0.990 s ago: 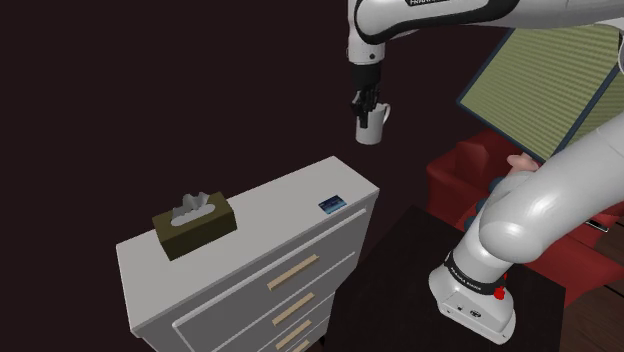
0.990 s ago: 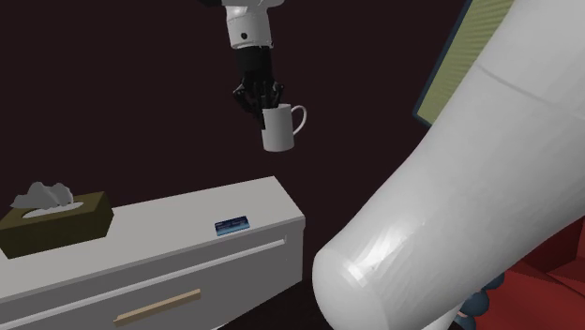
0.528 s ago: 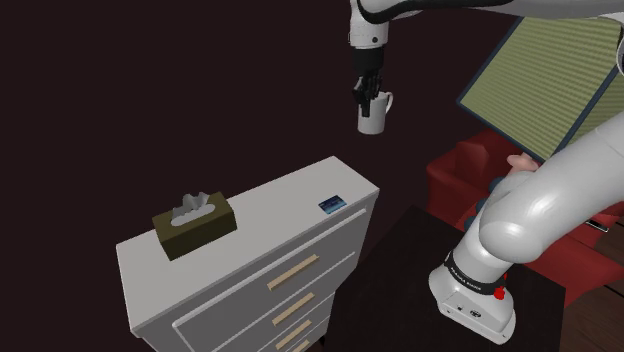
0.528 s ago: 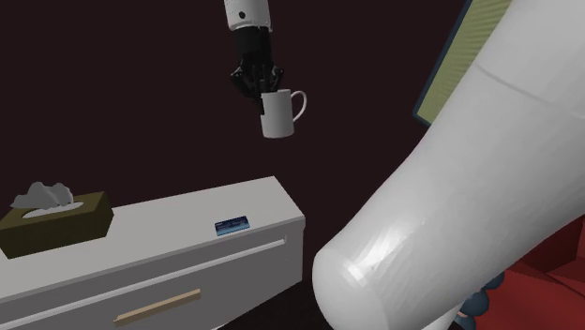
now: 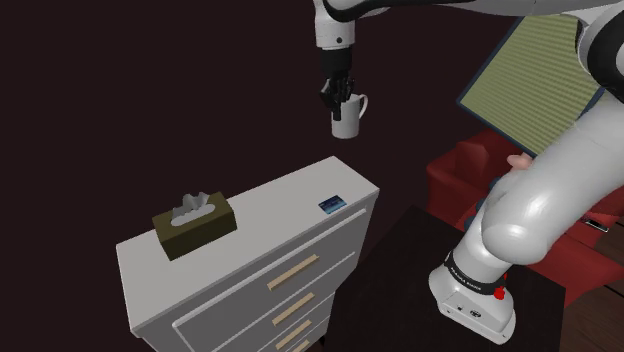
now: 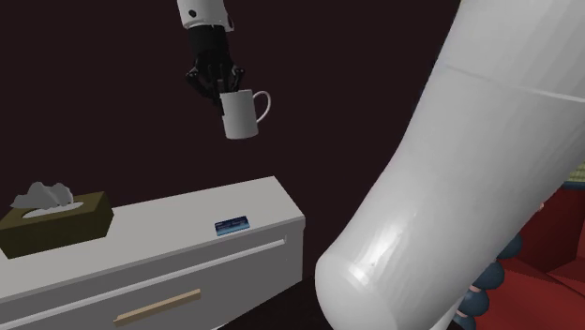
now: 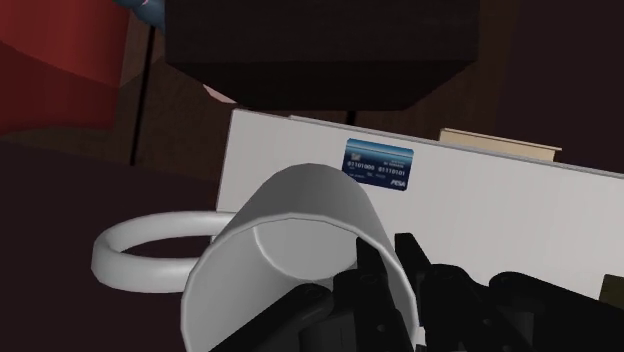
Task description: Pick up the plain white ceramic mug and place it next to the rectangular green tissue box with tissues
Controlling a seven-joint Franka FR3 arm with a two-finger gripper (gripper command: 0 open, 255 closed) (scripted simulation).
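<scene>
Gripper (image 5: pixel 337 95) clenched on the rim of the white mug (image 5: pixel 347 122), which hangs in the air above the white dresser (image 5: pixel 270 215), over the end with the blue card (image 5: pixel 333 204). An olive tissue box (image 5: pixel 193 227) sits at the dresser's far end. The shoulder view adds a red armchair (image 5: pixel 470 170) beyond the dresser, and the wrist view shows one finger inside the mug.

This is a dim room in a home. A white chest of drawers (image 5: pixel 285 208) with pale bar handles (image 5: pixel 293 272) carries an olive-green tissue box (image 5: pixel 193 225) and a small blue card (image 5: pixel 333 204). Beyond it are a red upholstered seat (image 5: pixel 462 172) and a framed green-striped panel (image 5: pixel 545 80).
</scene>
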